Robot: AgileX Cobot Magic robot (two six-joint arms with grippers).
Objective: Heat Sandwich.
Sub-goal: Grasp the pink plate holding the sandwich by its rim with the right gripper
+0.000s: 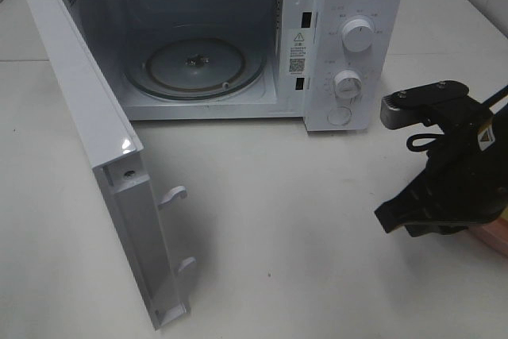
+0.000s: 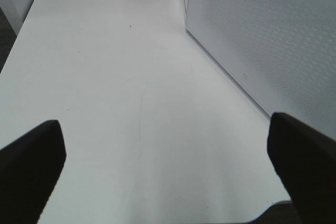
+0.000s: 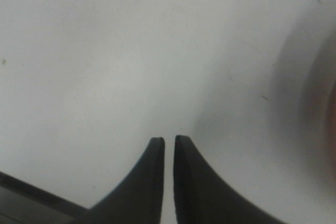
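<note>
The sandwich is out of view in every frame. The white microwave (image 1: 361, 5) stands at the back with its door (image 1: 95, 140) swung wide open to the left, and its glass turntable (image 1: 194, 65) is bare. My right gripper (image 1: 386, 220) hovers low at the table's right edge, over the rim of a pink plate (image 1: 496, 237). In the right wrist view its fingers (image 3: 169, 140) stand almost together with only a thin slit between them and nothing held; a blurred pinkish rim (image 3: 321, 103) lies off to one side. My left gripper (image 2: 163, 129) is wide open over bare table beside the microwave's perforated side wall (image 2: 262, 35).
The open door reaches far out toward the table's front left, with two latch hooks (image 1: 173, 194) on its edge. Two control knobs (image 1: 356, 36) sit on the microwave's right panel. White table (image 1: 278, 220) spreads between the door and the right arm.
</note>
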